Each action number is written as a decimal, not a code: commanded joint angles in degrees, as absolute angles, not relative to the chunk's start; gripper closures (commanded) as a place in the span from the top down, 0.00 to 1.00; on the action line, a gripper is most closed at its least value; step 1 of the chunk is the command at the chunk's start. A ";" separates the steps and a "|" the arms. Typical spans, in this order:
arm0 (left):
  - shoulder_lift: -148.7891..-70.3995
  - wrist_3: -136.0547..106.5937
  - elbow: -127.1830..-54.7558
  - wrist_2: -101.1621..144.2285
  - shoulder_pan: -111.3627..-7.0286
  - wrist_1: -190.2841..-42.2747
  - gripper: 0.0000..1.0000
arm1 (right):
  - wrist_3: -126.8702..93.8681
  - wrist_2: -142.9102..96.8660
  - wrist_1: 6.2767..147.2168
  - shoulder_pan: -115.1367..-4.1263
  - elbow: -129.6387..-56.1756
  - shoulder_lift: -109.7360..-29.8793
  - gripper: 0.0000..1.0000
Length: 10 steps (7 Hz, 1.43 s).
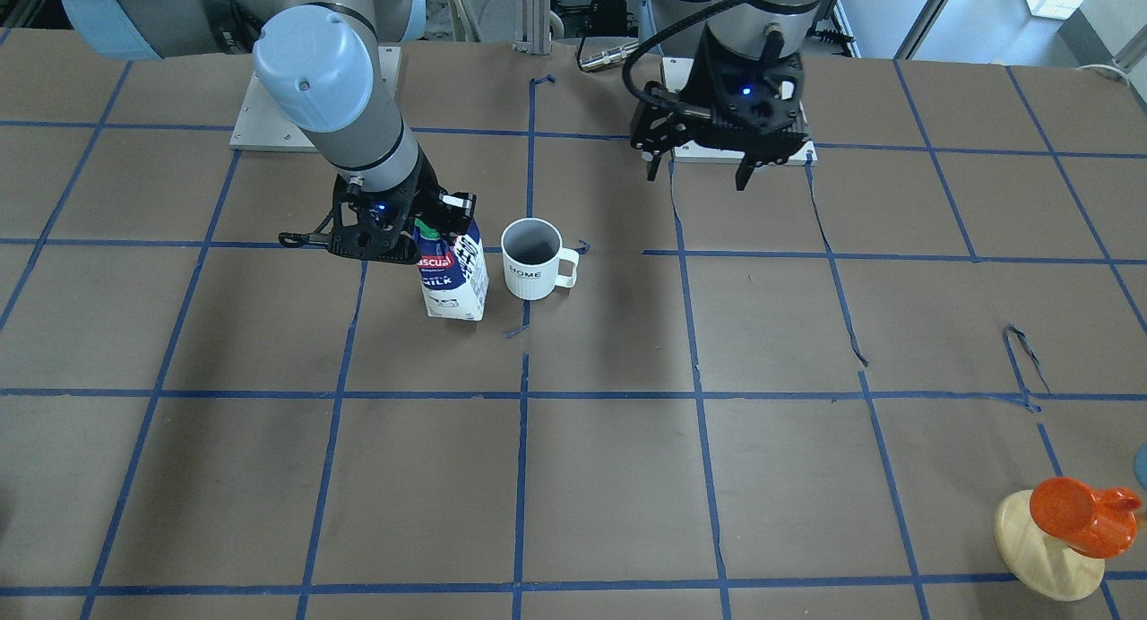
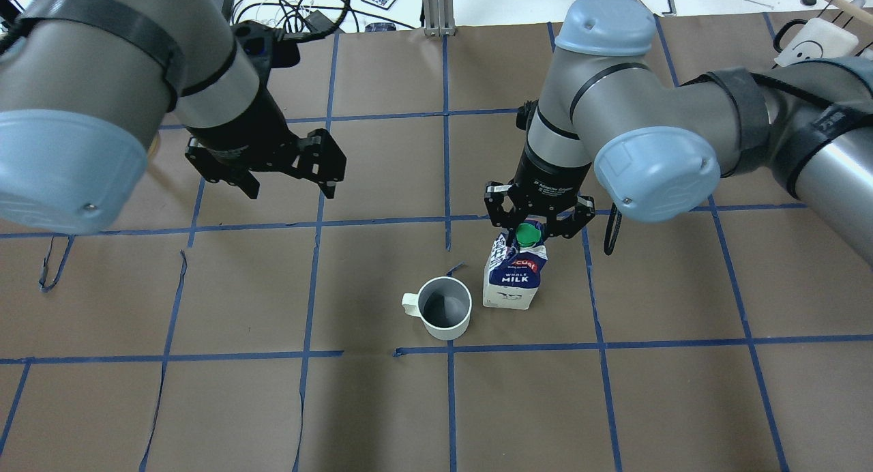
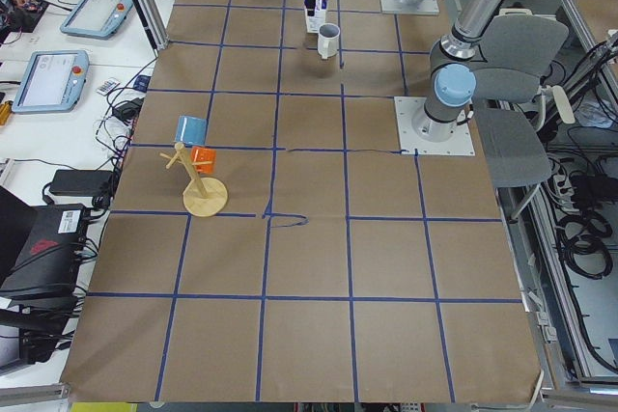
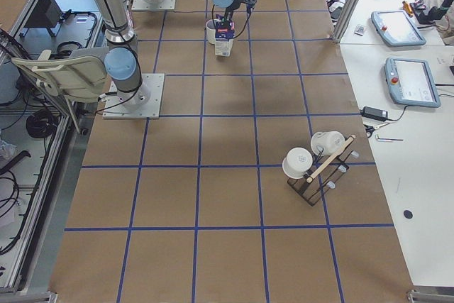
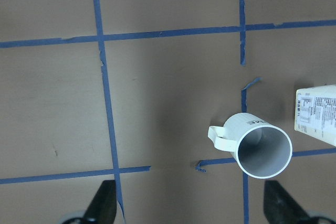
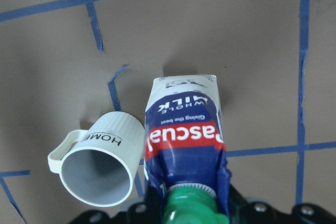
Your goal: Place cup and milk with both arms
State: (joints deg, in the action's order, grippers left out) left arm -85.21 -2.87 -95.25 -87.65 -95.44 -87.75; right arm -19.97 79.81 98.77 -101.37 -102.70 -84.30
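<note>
My right pincer [image 2: 534, 219] pinching gable top of blue-white milk carton [image 2: 511, 277], which is held tilted a little above brown counter [image 2: 682, 404] just beside white smooth ceramic mug [image 2: 445, 310], opposite its handle. My left pincer [image 2: 292, 187] spread, empty, well apart on mug's handle side. I judge milk placement nearly done; next I set it down, release and lift straight up without tipping carton.

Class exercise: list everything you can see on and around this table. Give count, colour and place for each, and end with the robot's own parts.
cup: one, white with dark grey inside, upright near the table's middle, handle toward the robot's left.
milk: one carton, dark blue and white with green cap, beside the cup on the robot's right.
table: one, brown with a blue tape grid.
wooden stand: one, pale, near the table end on the robot's left.
orange cup: one, on that stand.
blue cup: one, on that stand.
rack: one, dark, near the opposite end.
white cups: two, on the rack.
left gripper: black, open, above bare table.
right gripper: black, shut on the milk's top.
</note>
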 commanded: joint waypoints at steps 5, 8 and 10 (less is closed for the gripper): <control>-84.89 3.08 -95.02 -87.72 -89.92 -81.67 1.00 | -21.98 80.50 101.51 -103.80 -105.03 -84.29 0.24; -90.42 2.56 -84.58 -88.33 -89.91 -88.40 1.00 | -22.06 80.42 101.43 -103.97 -105.20 -84.46 0.39; -88.61 2.55 -87.70 -88.42 -89.83 -87.29 1.00 | -21.80 80.59 101.42 -103.97 -105.47 -84.46 0.67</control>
